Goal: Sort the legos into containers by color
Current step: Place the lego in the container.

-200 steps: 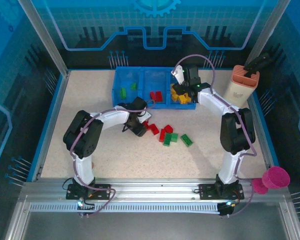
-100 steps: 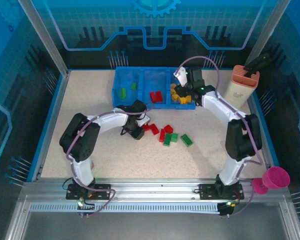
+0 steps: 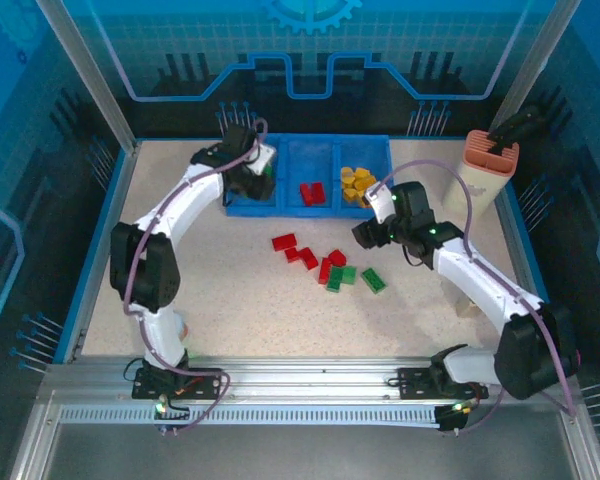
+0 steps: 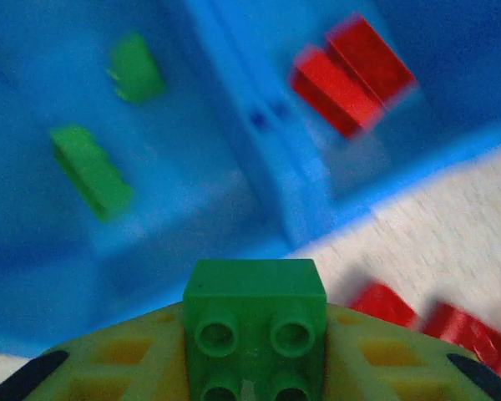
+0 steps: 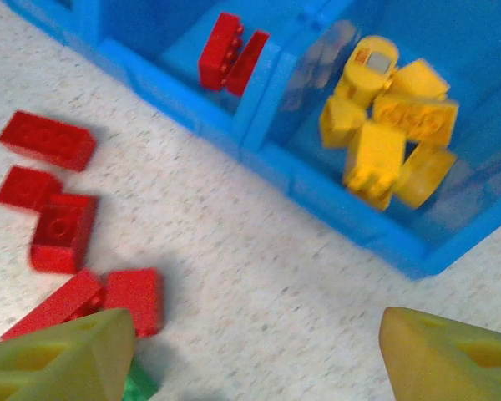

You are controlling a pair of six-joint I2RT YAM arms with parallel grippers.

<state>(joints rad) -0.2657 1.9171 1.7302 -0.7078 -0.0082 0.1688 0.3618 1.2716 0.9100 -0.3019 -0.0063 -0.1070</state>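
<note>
Hanging over the left compartment of the blue tray [image 3: 325, 211], the left hand [image 3: 257, 172] is clamped on a green lego brick [image 4: 255, 322], with two green bricks [image 4: 92, 171] lying in the compartment below. The right hand [image 3: 368, 232] hovers above the table [image 3: 210, 290], fingers spread wide and holding nothing, just in front of the yellow bricks [image 5: 384, 117] in the right compartment. Loose red bricks [image 3: 285, 242] and green ones [image 3: 373, 280] lie nearby on the table.
</note>
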